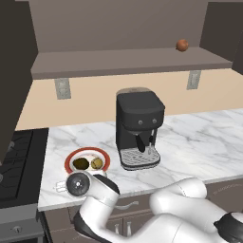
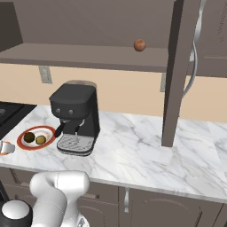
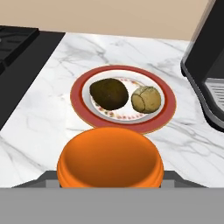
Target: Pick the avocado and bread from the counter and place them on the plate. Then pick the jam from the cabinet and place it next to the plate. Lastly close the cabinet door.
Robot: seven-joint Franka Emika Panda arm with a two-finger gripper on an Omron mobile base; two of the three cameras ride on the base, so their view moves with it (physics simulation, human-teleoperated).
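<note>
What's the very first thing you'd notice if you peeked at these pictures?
A big orange jam jar right up close in the hand view, held in the gripper just in front of the red-rimmed plate. On the plate sit the dark avocado and the tan bread side by side. A black coffee machine stands beside the plate.

readable text: none in any view
coffee machine (image 1: 138, 128): plain black front, two round knobs, no brand or lettering that can be made out
jam (image 3: 110, 158): plain orange lid, no label showing
plate (image 3: 162, 114): speckled pattern only, no writing
wall outlets (image 1: 62, 88): blank
</note>
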